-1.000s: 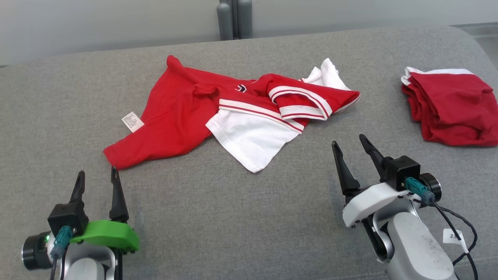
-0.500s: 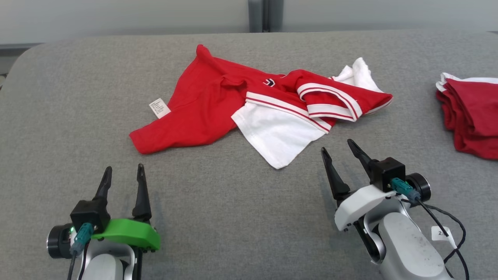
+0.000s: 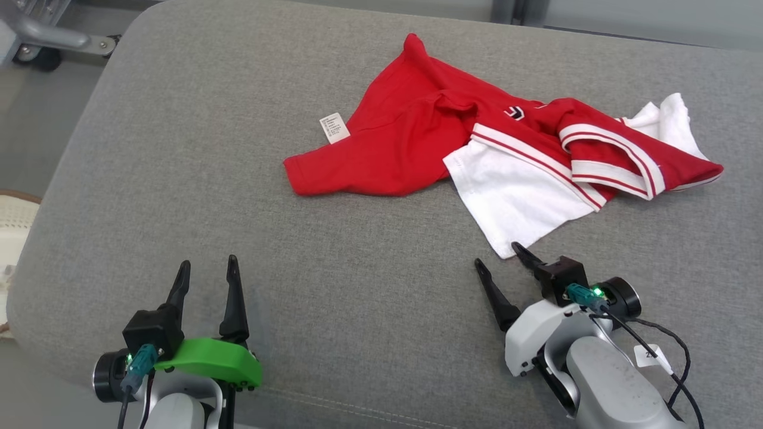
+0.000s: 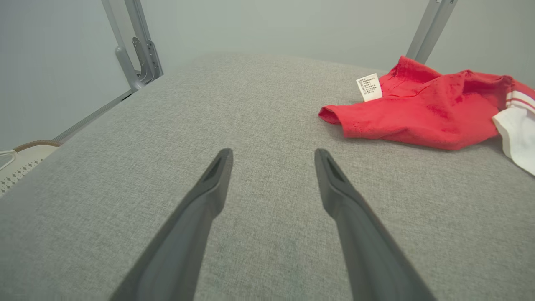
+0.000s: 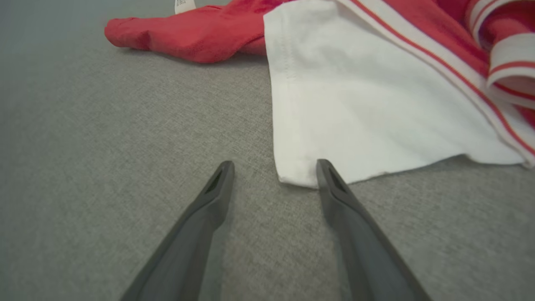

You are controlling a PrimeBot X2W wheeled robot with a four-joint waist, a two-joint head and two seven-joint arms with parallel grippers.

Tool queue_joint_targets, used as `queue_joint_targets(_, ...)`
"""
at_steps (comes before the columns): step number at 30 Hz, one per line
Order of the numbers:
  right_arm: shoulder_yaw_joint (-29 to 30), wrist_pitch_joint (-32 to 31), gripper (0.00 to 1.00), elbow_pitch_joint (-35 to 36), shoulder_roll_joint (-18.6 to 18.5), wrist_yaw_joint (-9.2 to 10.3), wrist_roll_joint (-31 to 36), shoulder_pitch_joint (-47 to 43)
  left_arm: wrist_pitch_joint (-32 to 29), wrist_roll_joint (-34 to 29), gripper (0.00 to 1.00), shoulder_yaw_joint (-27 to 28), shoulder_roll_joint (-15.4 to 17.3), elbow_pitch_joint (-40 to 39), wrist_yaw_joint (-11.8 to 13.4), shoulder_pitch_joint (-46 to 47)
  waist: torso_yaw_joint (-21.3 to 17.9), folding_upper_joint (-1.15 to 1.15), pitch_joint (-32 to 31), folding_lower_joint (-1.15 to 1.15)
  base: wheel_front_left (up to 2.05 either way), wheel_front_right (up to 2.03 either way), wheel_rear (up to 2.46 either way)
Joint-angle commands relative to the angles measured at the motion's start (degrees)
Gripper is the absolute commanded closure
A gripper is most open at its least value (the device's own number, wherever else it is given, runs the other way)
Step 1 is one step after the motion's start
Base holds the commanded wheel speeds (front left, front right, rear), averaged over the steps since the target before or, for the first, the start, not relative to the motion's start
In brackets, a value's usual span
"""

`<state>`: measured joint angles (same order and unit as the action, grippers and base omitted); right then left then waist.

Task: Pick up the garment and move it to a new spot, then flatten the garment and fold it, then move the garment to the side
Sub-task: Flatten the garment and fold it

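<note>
Crumpled garment (image 3: 405, 149) lies on grey cushion (image 3: 357, 298). Left gripper (image 3: 208, 262) and right gripper (image 3: 496, 254) spread wide, empty; right fingertip apparently just beside white hem.

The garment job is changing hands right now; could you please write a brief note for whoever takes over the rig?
Left gripper: open, empty, over the bare grey surface, well short of the garment.
Right gripper: open, empty, fingers right at the garment's white corner; contact unclear.
Garment: red and white, crumpled on the grey surface, label showing.
Done: nothing yet; it is not picked up.
Left: pick up and move it, flatten, fold, move it aside.
</note>
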<state>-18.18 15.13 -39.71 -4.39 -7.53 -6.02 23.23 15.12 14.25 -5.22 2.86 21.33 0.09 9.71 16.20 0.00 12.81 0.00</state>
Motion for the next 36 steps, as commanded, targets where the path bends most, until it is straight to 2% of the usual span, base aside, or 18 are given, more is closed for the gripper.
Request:
queue_joint_targets(1, -0.13, 0.0, 0.0, -0.92, -0.65, 0.09, -0.08, 1.02, -0.01, 0.19, 0.0, 0.01, 0.1, -0.08, 0.42, -0.4, 1.41, 0.0, 1.1, 0.0, 0.0, 0.0, 0.0)
queue_joint_targets(5, -0.46, -0.07, 0.0, -3.22, -0.89, 0.09, 0.84, 2.08, -0.01, 0.21, 0.0, -0.15, 0.1, -0.31, 0.17, 0.69, 0.97, 0.0, 1.59, 0.0, 0.0, 0.0, 0.0)
queue_joint_targets(6, -0.18, -0.08, 0.07, -3.91, -0.85, 0.1, 0.95, 2.44, -0.01, 0.15, 0.0, -0.24, 0.11, -0.35, 0.16, 0.92, 0.75, 0.0, 1.71, 0.0, 0.0, 0.0, 0.0)
queue_joint_targets(7, -0.16, -0.11, 0.61, -4.52, -0.87, 0.11, 1.36, 2.82, -0.02, 0.01, 0.0, -0.45, 0.1, -0.32, 0.03, 1.2, 0.53, 0.0, 1.8, 0.0, 0.0, 0.0, 0.0)
queue_joint_targets(8, -0.21, -0.13, 1.0, -5.07, -0.8, 0.11, 1.45, 3.11, -0.01, 0.08, 0.0, -0.65, 0.1, -0.34, -0.07, 1.53, 0.29, 0.0, 1.87, 0.0, 0.0, 0.0, 0.0)
queue_joint_targets(13, -0.25, -0.13, 1.0, -6.16, -0.64, 0.1, 1.64, 2.93, -0.01, -0.08, 0.0, -0.87, 0.12, -0.23, -0.21, 1.7, -1.15, 0.0, 1.26, 0.0, 0.0, 0.0, 0.0)
queue_joint_targets(18, -0.06, -0.12, 1.0, -3.41, -1.25, 0.1, 1.27, 0.04, -0.02, -0.76, 0.0, 0.09, 0.13, 0.18, -0.47, 0.17, -4.57, 0.0, -1.06, 0.0, 0.0, 0.0, 0.0)
queue_joint_targets(22, -2.46, -0.13, 1.0, -1.38, -4.73, 0.12, 1.28, -4.41, -0.01, -0.73, 0.0, 0.81, 0.13, 0.51, -0.88, -0.67, -8.71, 0.0, -2.66, 0.0, 0.0, 0.0, 0.0)
queue_joint_targets(26, -1.37, -0.29, 1.0, 0.07, -8.39, 0.16, -0.04, -9.16, -0.01, -0.48, 0.0, 0.96, 0.14, 0.7, -0.81, -0.6, -12.64, 0.0, -3.57, 0.0, 0.0, 0.0, 0.0)
queue_joint_targets(31, -1.45, -0.34, 1.0, 2.22, -10.71, 0.13, -1.8, -12.79, -0.01, -0.57, 0.0, 1.56, 0.14, 1.55, -0.72, -0.77, -17.12, 0.0, -4.15, 0.0, 0.0, 0.0, 0.0)
queue_joint_targets(36, -2.62, -0.33, 1.0, 3.16, -12.21, 0.12, -3.14, -15.09, -0.02, -0.85, 0.0, 2.23, 0.15, 2.67, -0.5, -0.48, -19.61, 0.0, -5.01, 0.0, 0.0, 0.0, 0.0)
